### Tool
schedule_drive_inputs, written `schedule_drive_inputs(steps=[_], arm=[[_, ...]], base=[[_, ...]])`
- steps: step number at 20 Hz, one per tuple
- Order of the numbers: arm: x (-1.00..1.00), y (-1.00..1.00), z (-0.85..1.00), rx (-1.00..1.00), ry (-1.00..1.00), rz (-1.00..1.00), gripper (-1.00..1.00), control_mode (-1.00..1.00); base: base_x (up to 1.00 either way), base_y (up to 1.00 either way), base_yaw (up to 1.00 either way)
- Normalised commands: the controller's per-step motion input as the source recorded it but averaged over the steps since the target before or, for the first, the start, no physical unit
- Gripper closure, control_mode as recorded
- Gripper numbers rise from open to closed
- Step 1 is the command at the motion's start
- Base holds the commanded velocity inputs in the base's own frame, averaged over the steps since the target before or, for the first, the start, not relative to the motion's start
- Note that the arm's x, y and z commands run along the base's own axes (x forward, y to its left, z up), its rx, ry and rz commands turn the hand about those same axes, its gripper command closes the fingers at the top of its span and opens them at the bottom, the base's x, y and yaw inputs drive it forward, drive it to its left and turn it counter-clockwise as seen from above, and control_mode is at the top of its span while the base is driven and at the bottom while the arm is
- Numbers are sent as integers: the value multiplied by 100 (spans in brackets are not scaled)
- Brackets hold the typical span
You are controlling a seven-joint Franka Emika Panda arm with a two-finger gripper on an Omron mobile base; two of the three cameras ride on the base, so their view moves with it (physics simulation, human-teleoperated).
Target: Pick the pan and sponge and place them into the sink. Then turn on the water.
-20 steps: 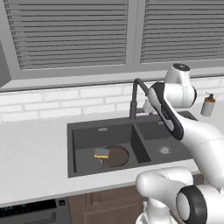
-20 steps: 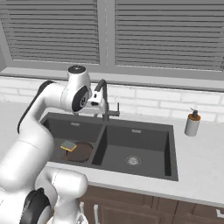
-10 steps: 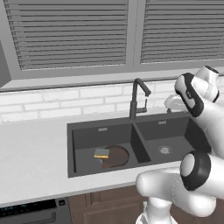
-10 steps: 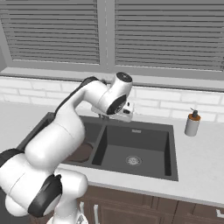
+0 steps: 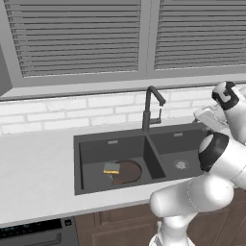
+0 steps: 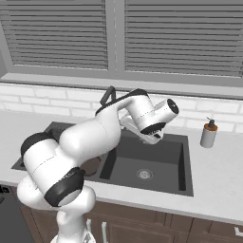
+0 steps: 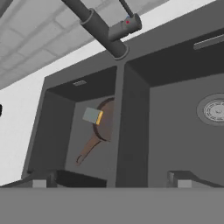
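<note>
The small dark-brown frying pan (image 5: 127, 171) and yellow sponge (image 5: 111, 168) lie in the dark-grey sink's (image 5: 91, 185) left basin, delivered. The gripper's (image 7: 111, 183) fingers (image 7: 39, 183) stand wide and empty, apparently freed for the tall black faucet (image 5: 150, 109).

One pan (image 5: 128, 171), one sponge (image 5: 111, 168), one two-basin sink (image 5: 86, 138), one faucet (image 5: 150, 108), one soap bottle (image 6: 208, 134).

Dark-grey sink (image 5: 91, 144), brown pan (image 5: 127, 171), yellow-and-grey sponge (image 5: 111, 168)

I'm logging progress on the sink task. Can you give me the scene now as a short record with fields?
pan: lying in the left basin of the sink
sponge: on the pan's edge, same basin
sink: double basin, right basin bare, drain visible
faucet: behind the divider, no water running
gripper: above the sink, jaws open, holding nothing
soap bottle: on the counter, right of the sink
</note>
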Motion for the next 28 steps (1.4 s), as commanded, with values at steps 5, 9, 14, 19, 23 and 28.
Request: schedule_drive_inputs(steps=[5, 9, 14, 19, 23, 28], arm=[[0, 0, 0, 1, 0, 0, -100, -100], [0, 4, -13, 6, -4, 0, -100, -100], [9, 2, -27, 22, -17, -6, -100, -100], [31, 4, -22, 17, -16, -12, -100, -100], [65, 13, -22, 3, -1, -14, -100, -100], [56, 11, -25, 5, -3, -12, -100, -100]], base=[[0, 0, 0], [0, 0, 0], [0, 0, 0], [0, 0, 0], [0, 0, 0], [0, 0, 0]])
